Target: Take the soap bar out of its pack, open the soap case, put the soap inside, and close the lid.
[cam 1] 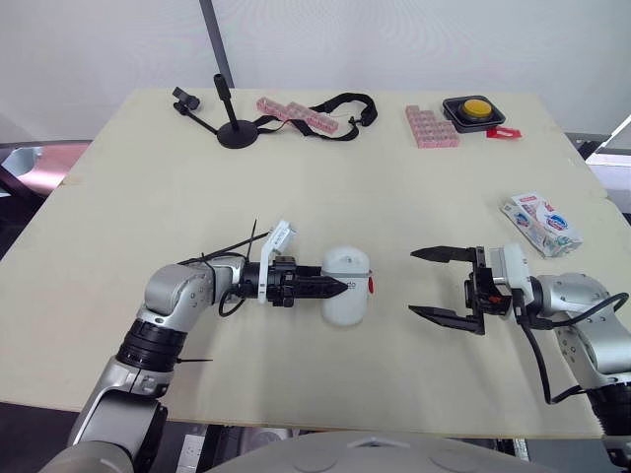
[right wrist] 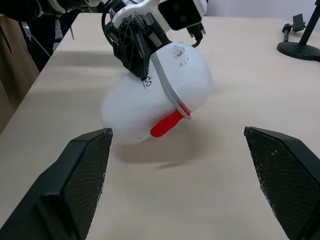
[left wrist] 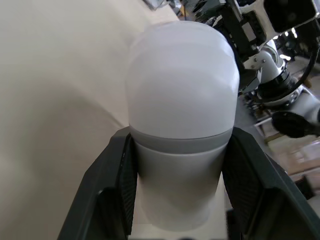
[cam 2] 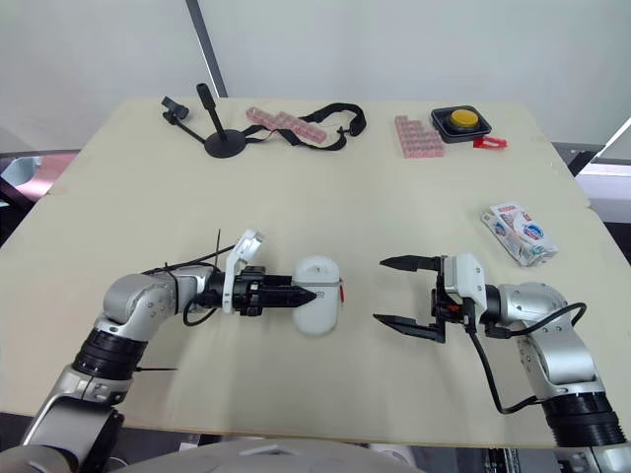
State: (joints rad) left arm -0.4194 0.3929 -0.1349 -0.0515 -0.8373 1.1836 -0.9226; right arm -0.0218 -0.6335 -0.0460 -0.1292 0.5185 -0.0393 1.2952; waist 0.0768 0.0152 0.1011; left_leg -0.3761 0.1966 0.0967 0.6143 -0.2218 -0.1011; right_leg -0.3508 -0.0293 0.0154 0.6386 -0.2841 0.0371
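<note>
Soap case held, pack well apart
Left pincer [cam 1: 333,287] pinches the soap case [cam 1: 347,309] at the middle of the tabletop [cam 1: 325,187]; right pincer [cam 1: 414,283] is spread just right of it. The case looks light, rigid and smooth (likely slippery): take its red latch [right wrist: 167,123]. Soap pack [cam 1: 540,223] lies far right.

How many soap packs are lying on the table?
1. The soap pack lies by the right edge of the table, beyond the right gripper; none seems hidden.
</note>
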